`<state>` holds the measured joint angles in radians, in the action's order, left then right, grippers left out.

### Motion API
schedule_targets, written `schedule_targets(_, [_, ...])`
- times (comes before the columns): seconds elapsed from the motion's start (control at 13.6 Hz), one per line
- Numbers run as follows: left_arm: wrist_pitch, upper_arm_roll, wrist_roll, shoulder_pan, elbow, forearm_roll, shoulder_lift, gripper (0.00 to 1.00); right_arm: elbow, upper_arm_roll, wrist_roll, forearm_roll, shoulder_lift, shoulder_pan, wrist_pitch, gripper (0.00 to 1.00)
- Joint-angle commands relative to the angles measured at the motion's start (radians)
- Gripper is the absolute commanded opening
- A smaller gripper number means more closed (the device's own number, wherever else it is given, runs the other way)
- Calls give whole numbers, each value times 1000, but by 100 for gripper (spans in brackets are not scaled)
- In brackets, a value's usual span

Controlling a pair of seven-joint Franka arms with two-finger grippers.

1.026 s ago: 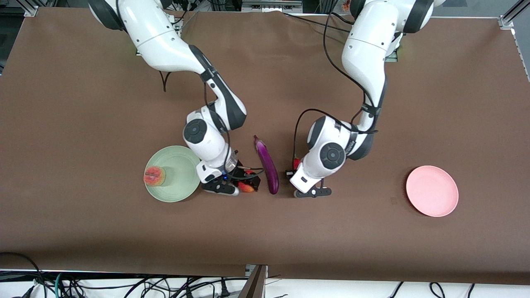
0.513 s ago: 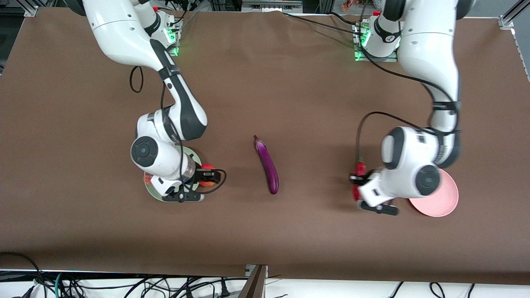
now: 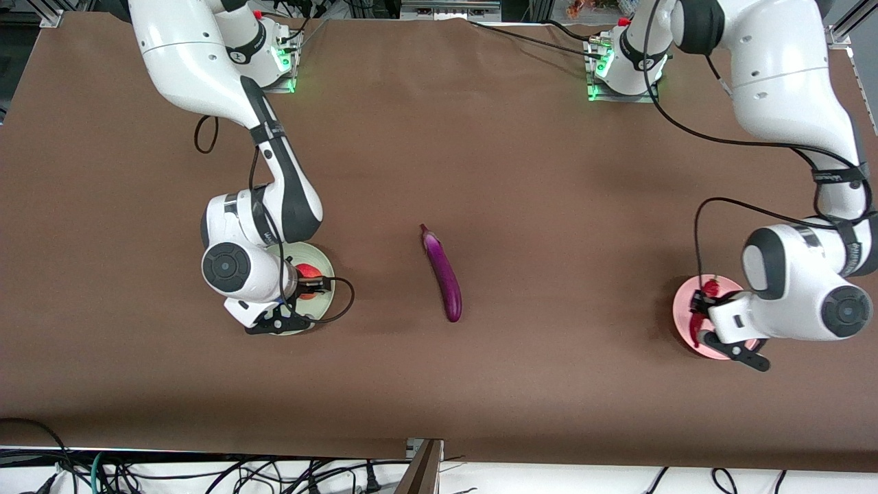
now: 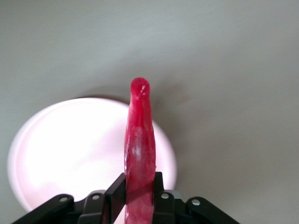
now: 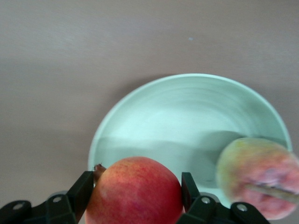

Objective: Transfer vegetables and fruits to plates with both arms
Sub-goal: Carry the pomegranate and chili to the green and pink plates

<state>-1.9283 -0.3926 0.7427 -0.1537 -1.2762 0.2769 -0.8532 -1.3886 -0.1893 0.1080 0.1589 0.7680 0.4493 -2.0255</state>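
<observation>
My right gripper (image 3: 309,281) is shut on the red pomegranate-like fruit (image 5: 135,191) and holds it just over the pale green plate (image 3: 324,266). The peach (image 5: 259,179) lies on that plate (image 5: 187,112); the arm hides it in the front view. My left gripper (image 3: 701,307) is shut on the red chili pepper (image 4: 139,140) and holds it over the pale pink plate (image 3: 684,305), which also shows in the left wrist view (image 4: 60,149). The purple eggplant (image 3: 442,274) lies on the table's middle, between the two plates.
The brown table cover (image 3: 549,206) spreads around the plates. Cables (image 3: 206,473) hang past the table's edge nearest the front camera.
Both arms have swung outward from the table's middle. The right gripper carried the pomegranate-like fruit to over the green plate. The left gripper carried the chili to over the pink plate.
</observation>
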Motion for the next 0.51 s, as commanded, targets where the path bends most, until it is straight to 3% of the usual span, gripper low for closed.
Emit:
schedule_targets(0.0, [-86, 11, 109, 48, 6, 7, -49, 0, -15, -10, -30, -16, 2, -11, -8, 46])
schedule_targets(0.29, [-126, 21, 127, 75, 9, 18, -70, 0, -17, -12, -30, -16, 36, -12, -79, 46])
schedule_targets(0.37, [-126, 21, 127, 75, 8, 16, -72, 19, -24, -12, -28, -16, 43, -12, -99, 46])
schedule_targets(0.44, [-126, 23, 129, 75, 8, 18, -70, 84, -30, -12, -24, -16, 46, -12, -114, 46])
